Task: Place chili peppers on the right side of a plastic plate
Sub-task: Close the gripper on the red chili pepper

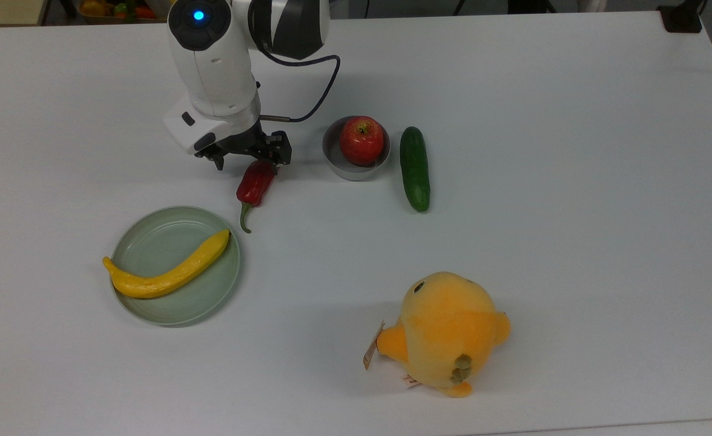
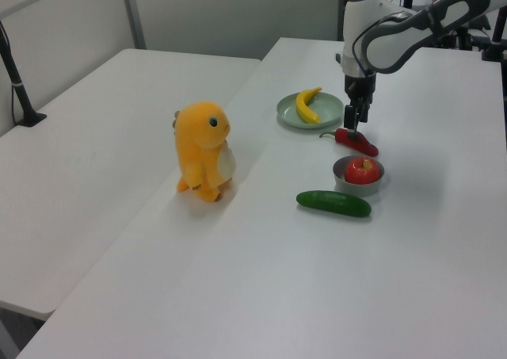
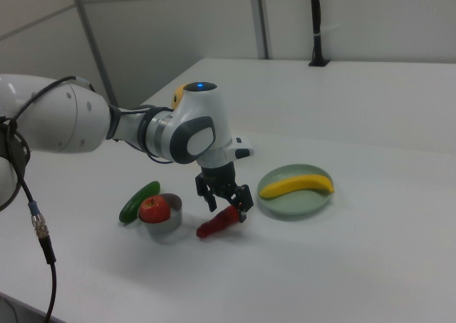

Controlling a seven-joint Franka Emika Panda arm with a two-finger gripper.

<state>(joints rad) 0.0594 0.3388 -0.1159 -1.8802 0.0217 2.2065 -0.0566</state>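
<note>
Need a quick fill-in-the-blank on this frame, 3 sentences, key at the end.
1. The yellow banana lies on the pale green ______.
2. The red apple sits in the small grey ______.
3. The gripper is low over the wrinkled dark red chili pepper, which lies on the white ______.

Missing words: plate; bowl; table

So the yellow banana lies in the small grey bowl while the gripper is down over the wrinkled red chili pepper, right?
Not quite. In the top view the yellow banana lies on the pale green plastic plate; the small grey bowl holds a red apple. The gripper is down over the wrinkled red chili pepper.
</note>
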